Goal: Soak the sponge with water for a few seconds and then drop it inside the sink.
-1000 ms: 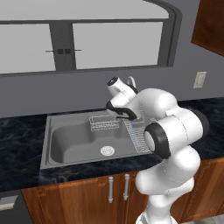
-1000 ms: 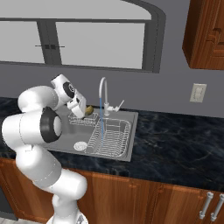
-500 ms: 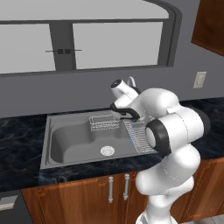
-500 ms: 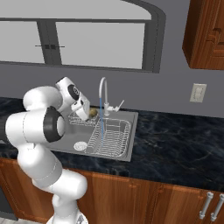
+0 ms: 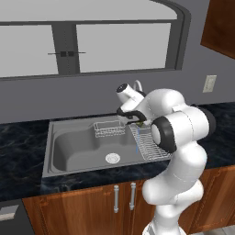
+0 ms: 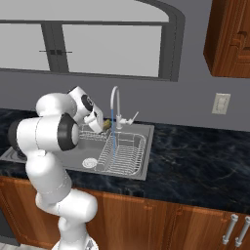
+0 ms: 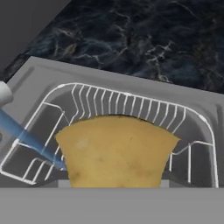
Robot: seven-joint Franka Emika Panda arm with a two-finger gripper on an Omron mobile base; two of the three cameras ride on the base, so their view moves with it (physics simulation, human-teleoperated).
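Gripper (image 6: 104, 125) clamped on sponge (image 7: 116, 151), held above wire rack (image 7: 131, 107) at right end of sink (image 5: 73, 149). Water stream (image 6: 114, 136) falls from faucet (image 6: 115, 100) just beside sponge; hand view shows stream passing sponge's edge, contact uncertain. Judged step: soaking. Advice: shift sponge sideways squarely under stream, hold steady, grip firm; release only over sink, not bench (image 6: 195, 156).

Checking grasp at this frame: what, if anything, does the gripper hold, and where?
The gripper is shut on the sponge, holding it above the dish rack; the contact points are hidden.
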